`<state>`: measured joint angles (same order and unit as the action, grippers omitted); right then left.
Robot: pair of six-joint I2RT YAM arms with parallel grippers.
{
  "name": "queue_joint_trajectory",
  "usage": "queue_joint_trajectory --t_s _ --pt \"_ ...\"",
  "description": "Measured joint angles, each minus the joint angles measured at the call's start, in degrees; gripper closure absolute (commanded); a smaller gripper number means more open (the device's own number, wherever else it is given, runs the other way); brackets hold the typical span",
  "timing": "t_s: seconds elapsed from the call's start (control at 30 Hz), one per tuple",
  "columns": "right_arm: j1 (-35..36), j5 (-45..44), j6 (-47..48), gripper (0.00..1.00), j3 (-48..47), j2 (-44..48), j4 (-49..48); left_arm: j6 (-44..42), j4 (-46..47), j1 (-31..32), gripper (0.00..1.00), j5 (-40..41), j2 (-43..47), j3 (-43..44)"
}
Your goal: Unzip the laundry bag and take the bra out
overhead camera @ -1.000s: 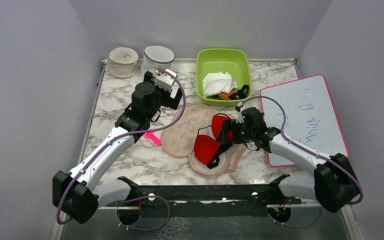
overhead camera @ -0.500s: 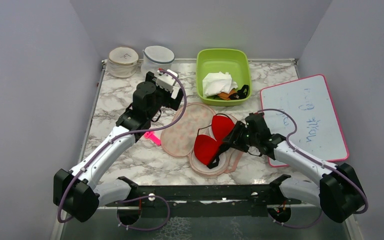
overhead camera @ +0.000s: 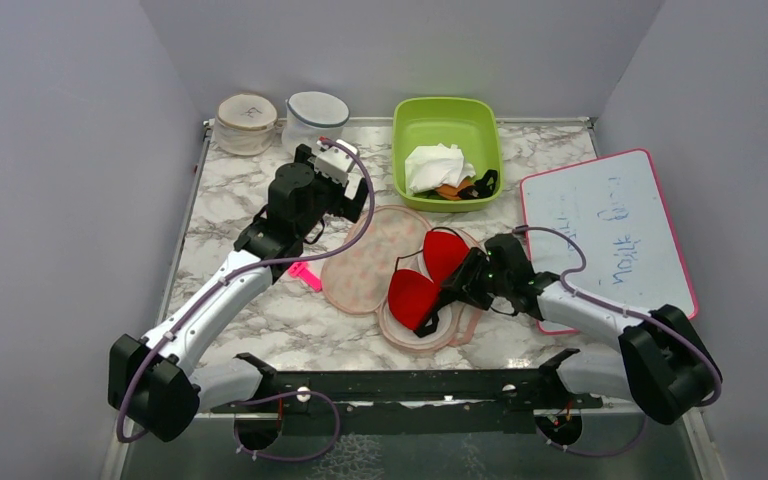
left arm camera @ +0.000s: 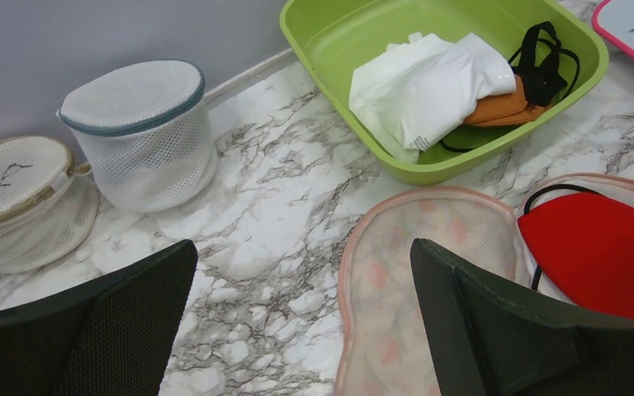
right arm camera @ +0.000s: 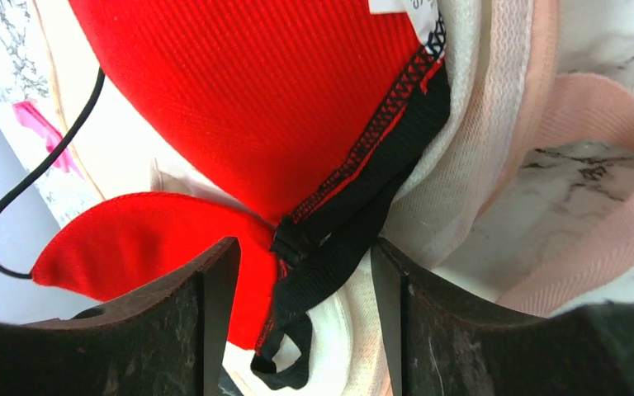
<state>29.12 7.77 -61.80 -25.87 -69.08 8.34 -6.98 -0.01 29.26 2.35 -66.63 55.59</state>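
The laundry bag [overhead camera: 365, 265] lies unzipped and spread flat on the marble table [overhead camera: 280, 320]. Its peach mesh lid is folded out to one side. The bra [overhead camera: 430, 275] rests on the opened half beside that lid, both red cups facing up and fully inside the bag's outline. The zip step therefore looks finished, and the step in hand is taking hold of the bra to lift it out.

The right gripper [right arm camera: 301, 272] is low over the bag's open half with its fingers spread apart. In the right wrist view the bra's black centre band [right arm camera: 355, 214] sits between the two fingers, but they have not pinched it. The bag's pale lining [right arm camera: 454, 198] and pink zip edging [right arm camera: 603, 223] lie just beside that band.

The left gripper [left arm camera: 297, 272] hangs above the table at the far side of the bag's lid, fingers wide apart and holding nothing. The green tub [overhead camera: 447, 125] stands beyond the bag.

The next move probably calls for the right fingers to squeeze onto the black band alone, leaving the lining out of the pinch. The gripper would then rise and carry the bra clear of the bag. If the bag comes up too, the left gripper is well placed to press the lid down.
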Motion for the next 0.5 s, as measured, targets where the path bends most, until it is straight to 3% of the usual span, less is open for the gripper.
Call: queue_joint_trajectory --t_s 0.5 --pt "0.0 0.4 -2.5 0.47 0.8 -1.9 -8.1 0.6 0.0 0.0 0.02 -1.2 -1.0 0.0"
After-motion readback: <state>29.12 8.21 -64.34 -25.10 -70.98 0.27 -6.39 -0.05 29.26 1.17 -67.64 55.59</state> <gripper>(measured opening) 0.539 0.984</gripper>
